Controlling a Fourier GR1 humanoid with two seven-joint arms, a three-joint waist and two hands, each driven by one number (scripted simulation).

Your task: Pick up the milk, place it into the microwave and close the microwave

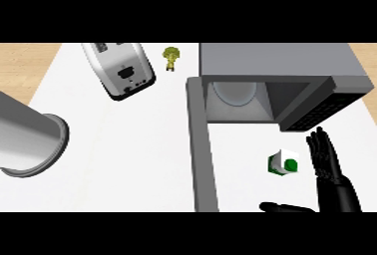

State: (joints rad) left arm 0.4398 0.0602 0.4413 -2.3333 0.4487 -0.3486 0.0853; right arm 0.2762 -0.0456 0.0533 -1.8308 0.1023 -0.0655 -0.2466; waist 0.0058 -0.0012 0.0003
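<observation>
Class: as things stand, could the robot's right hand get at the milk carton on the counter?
Probably yes. The right hand is open just right of the milk carton, with bare counter between them; the open microwave door stands on the carton's far side.

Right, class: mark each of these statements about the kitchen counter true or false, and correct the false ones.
1. The microwave door is open. True.
2. The milk carton is inside the microwave. False: it stands on the counter in front of it.
3. The right hand grips the milk carton. False: its fingers are straight, just right of the carton.
4. A toaster sits left of the microwave. True.
5. A plate lies inside the microwave. True.
</observation>
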